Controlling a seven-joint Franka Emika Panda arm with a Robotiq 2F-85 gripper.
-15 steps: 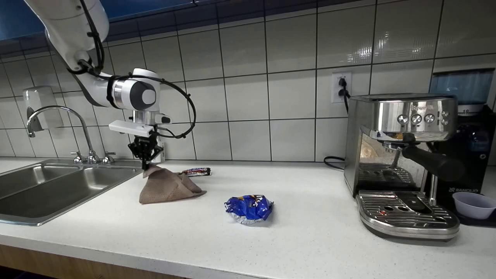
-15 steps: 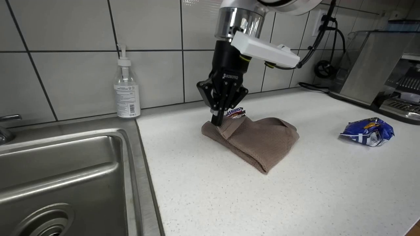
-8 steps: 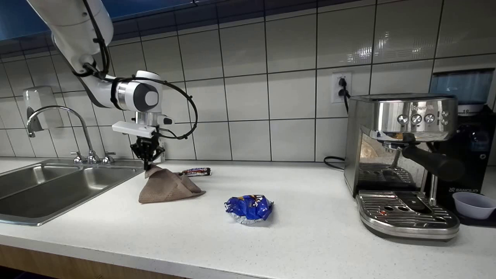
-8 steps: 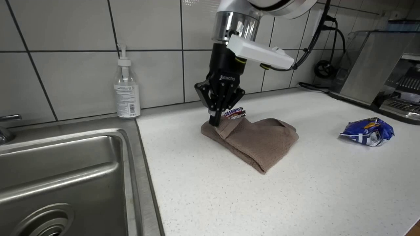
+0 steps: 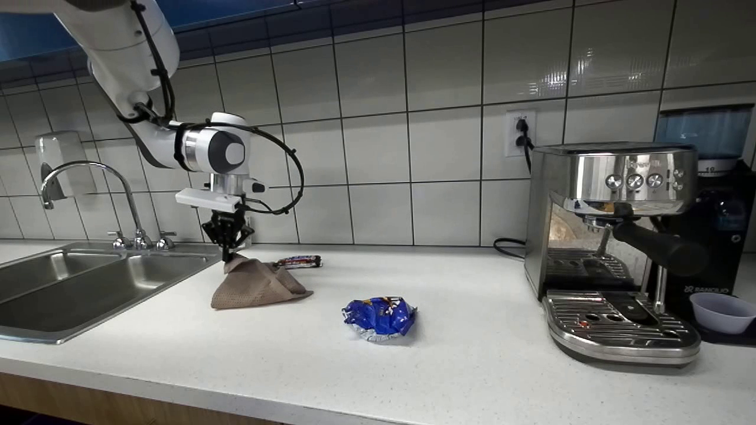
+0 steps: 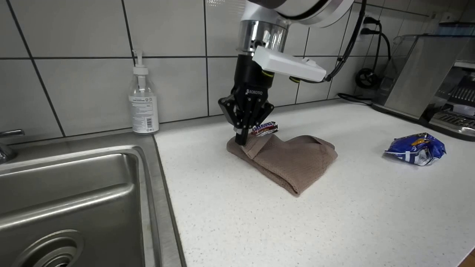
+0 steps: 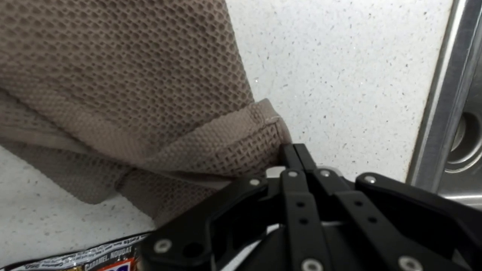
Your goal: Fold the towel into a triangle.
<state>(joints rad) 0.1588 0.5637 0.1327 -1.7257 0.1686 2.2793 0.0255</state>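
Compared with the moment before, the gripper (image 7: pixel 298 148) sits a little lower in both exterior views, and the raised corner (image 6: pixel 256 145) of the brown towel (image 6: pixel 293 159) shifts slightly together with it. The fingers (image 7: pixel 290 157) are closed against each other, with just a thin line between them, and they seem to have hold of this corner at its edge. The rest of the towel lies folded over on the counter (image 5: pixel 460 378), to the right of the sink (image 6: pixel 161 222), in nearly the same position.

A wrapped candy bar (image 5: pixel 301 261) lies just beside the towel, on its far side; in the wrist view the gripper covers a part of it, so I cannot tell whether the two are touching. A crumpled blue packet (image 5: pixel 380 317) lies apart, to the right and nearer. By the far right of the sink, a pump bottle (image 6: pixel 143 107) stands upright.

The counter is white with fine specks. Behind it rises a wall of pale tiles (image 5: pixel 378 150). On the right stand a steel coffee machine (image 5: pixel 596 195) and a pale purple bowl (image 5: pixel 723 321); on the left, a faucet (image 5: pixel 134 208) bends over the sink.
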